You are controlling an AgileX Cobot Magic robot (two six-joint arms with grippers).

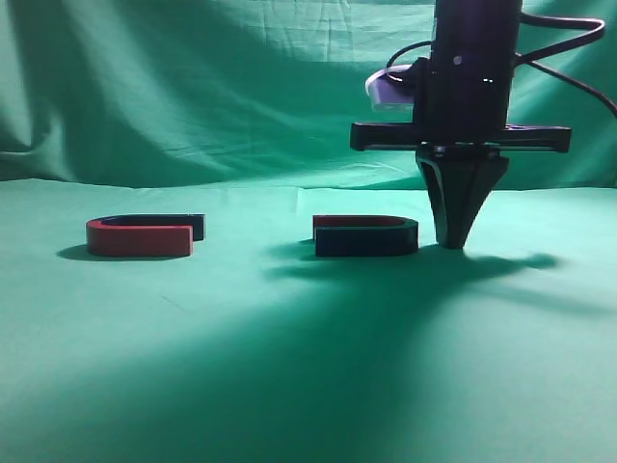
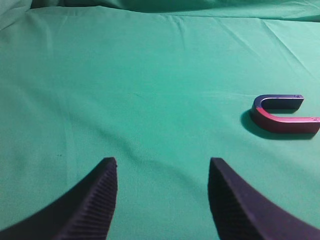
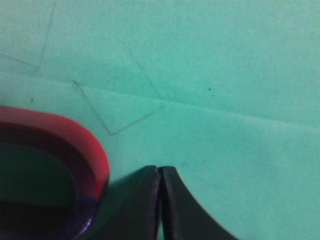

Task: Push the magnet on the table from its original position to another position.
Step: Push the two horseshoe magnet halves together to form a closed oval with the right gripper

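The navy-fronted horseshoe magnet (image 1: 365,235) lies flat near the middle of the green-draped table (image 1: 289,367), its curve pointing right. The right gripper (image 1: 451,241) stands tip-down just beside that curve, fingers clenched together on nothing. Bare cloth stretches left toward the red-fronted magnet (image 1: 142,235), well apart. The left gripper (image 2: 162,200) hangs spread above empty cloth.

bare cloth (image 1: 289,367) in front, second magnet (image 1: 145,234) left
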